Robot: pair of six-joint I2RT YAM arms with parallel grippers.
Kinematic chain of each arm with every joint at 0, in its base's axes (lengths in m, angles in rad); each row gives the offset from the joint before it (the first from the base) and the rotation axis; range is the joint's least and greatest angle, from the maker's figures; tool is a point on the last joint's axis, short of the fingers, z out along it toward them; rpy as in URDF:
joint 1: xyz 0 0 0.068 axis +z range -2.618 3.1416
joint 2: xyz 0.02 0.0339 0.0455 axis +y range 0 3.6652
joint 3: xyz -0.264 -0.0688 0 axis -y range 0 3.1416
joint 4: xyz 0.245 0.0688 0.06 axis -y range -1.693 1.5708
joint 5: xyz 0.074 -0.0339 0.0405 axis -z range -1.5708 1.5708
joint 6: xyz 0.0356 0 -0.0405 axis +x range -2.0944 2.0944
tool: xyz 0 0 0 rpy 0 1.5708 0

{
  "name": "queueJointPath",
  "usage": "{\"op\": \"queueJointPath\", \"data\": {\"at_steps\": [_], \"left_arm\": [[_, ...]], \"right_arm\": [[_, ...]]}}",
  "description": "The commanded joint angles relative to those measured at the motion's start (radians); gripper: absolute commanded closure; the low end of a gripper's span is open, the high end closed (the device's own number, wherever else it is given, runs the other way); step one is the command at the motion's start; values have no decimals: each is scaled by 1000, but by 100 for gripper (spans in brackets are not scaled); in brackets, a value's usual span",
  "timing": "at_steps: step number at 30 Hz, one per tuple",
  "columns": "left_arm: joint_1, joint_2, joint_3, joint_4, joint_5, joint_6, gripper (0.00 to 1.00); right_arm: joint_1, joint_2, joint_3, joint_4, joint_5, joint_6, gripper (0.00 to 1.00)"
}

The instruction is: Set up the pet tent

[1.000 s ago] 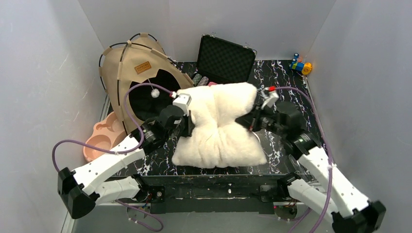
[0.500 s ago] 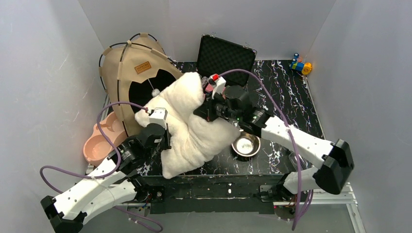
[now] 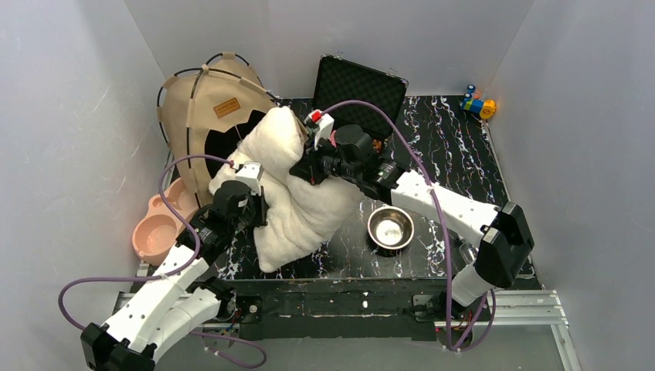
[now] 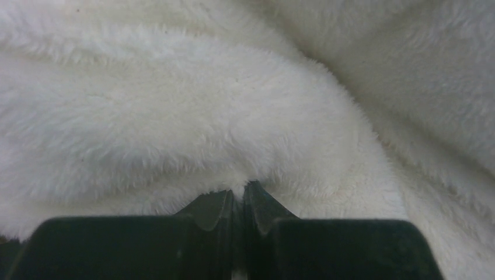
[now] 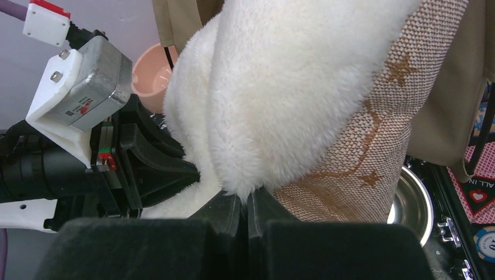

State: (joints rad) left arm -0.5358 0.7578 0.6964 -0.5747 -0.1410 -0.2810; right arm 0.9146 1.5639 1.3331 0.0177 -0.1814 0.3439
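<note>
The tan pet tent with black poles stands at the far left, its dark arched entrance facing the table's middle. A fluffy white cushion is lifted and tilted in front of that entrance. My left gripper is shut on the cushion's left edge; in the left wrist view white fur fills the frame above the pinched jaws. My right gripper is shut on the cushion's far edge, where its patterned beige underside shows. The tent's tan fabric hangs behind it.
A steel bowl sits on the black marbled table right of the cushion. An open black case stands at the back. A pink double pet dish lies at the left. Small coloured toys are at the far right corner.
Both arms have carried the cushion left and up toward the tent entrance, folding it more upright. The steel bowl it covered now shows.
</note>
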Motion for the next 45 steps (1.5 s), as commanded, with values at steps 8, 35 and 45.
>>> {"op": "queueJointPath", "data": {"at_steps": [8,35,45], "left_arm": [[31,93,63,178,217,101,100],[305,187,61,85,318,-38,100],[348,242,94,114,360,-48,100]], "right_arm": [[46,-109,-68,41,46,-13,99],[39,532,558,-369,-146,-67,99],[-15,644,651,-334,-152,-29,99]]}}
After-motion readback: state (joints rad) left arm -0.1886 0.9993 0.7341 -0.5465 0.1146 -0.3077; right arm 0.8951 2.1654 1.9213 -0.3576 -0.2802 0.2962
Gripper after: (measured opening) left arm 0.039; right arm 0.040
